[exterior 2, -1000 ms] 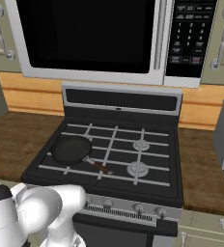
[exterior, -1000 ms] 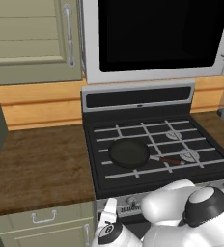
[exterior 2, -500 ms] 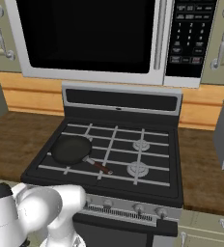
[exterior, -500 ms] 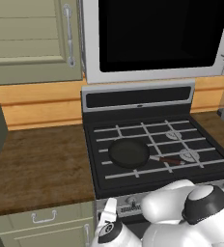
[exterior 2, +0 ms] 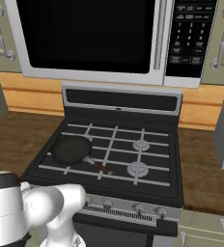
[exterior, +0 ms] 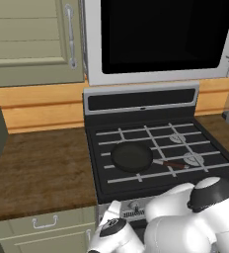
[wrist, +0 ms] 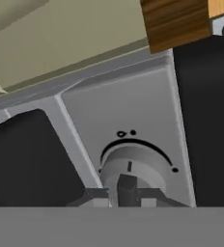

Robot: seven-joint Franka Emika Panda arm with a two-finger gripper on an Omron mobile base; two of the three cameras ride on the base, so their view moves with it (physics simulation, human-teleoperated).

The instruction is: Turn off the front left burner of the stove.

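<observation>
Knob (wrist: 129,169) dead ahead in the hand view: a round grey dial on the stove's (exterior: 151,148) silver front panel, a dark arc and small marks printed around it, a short pointer line on its face. It looks rigid and smooth, likely slippery on the rim, so the hold should pinch its sides squarely and twist. The gripper (wrist: 127,190) sits right at it, the dial's dark raised grip sticking out between the two fingertips; whether the jaws are closed on it, I cannot tell. The front left burner (exterior: 117,173) lies under pale grates, with the black frying pan (exterior: 132,156) resting over that side. Wooden counter (exterior: 37,168) runs to the left, microwave (exterior 2: 99,38) above.
</observation>
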